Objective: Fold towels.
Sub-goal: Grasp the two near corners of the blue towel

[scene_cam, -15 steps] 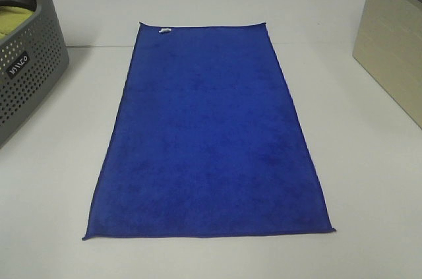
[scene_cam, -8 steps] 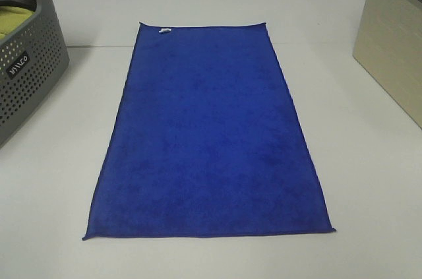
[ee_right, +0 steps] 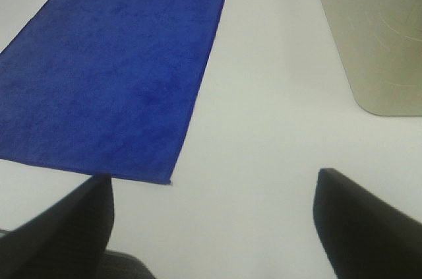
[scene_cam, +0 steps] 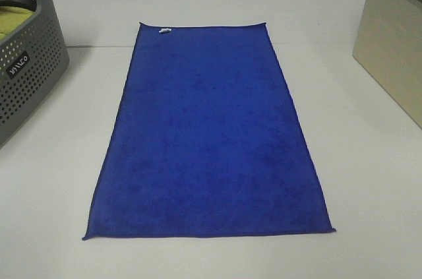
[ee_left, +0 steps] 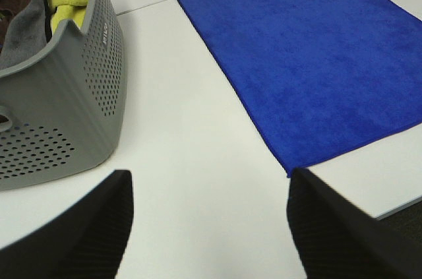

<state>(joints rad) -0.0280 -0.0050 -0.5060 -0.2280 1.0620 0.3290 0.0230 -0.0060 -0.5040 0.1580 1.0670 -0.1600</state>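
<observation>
Royal-blue towel (scene_cam: 210,134) lies spread flat in the middle of my white worktop (scene_cam: 369,180), its white tag (scene_cam: 163,30) at the 11 o'clock corner. I see a grey basket (scene_cam: 26,74) at 10 o'clock and a beige bin (scene_cam: 395,48) at 2 o'clock. My left tool (ee_left: 210,177) and right tool (ee_right: 214,180) hang above the worktop with jaws wide apart, holding nothing.

royal-blue towel (scene_cam: 210,135) lies flat, unfolded, white tag (scene_cam: 163,30) at far corner.

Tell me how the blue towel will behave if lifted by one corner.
Probably floppy: the blue towel lies flat, hugging the table, so a lifted corner should drape. Thin cloth, likely light. Its plush pile may drag rather than slide.
</observation>
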